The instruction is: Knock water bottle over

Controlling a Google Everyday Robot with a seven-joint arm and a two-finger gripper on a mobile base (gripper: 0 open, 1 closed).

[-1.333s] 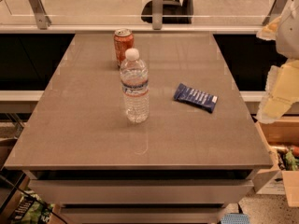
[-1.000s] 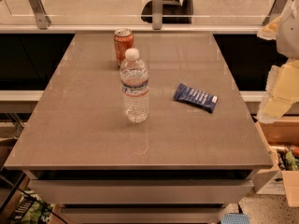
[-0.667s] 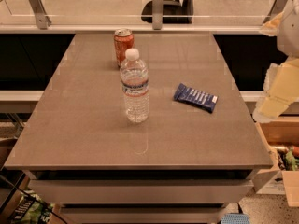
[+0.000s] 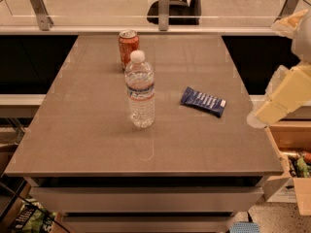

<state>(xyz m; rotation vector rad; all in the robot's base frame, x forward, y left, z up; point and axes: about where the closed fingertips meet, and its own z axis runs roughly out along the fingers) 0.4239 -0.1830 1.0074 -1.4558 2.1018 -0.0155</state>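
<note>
Water bottle (image 4: 140,89) of clear ribbed plastic, with a white screw cap and a white, blue and red label band, stands upright near the middle of the grey table (image 4: 97,144), well apart from the gripper (image 4: 265,111) and to its left in the camera view. The gripper hangs off the table's right edge, just beside it, a cream-coloured shape running out of the picture at the right; it is fully open, and it holds nothing that can be seen. How full the bottle is cannot be made out through the clear wall. One orange soda can (image 4: 129,48) stands upright beyond the bottle, farther from the gripper, its lower part partly hidden behind the bottle's cap and shoulder. One dark blue snack packet (image 4: 203,101) lies flat between the bottle and the gripper, touching neither. Below the gripper an open cardboard box (image 4: 286,135) sits on the floor, cut off by the right edge, with small mixed items inside that are too unclear to name. Beyond the table, a glass barrier on three metal posts (image 4: 164,8) crosses the view, and one dark office chair (image 4: 178,8) shows behind it, cut off at the top.
</note>
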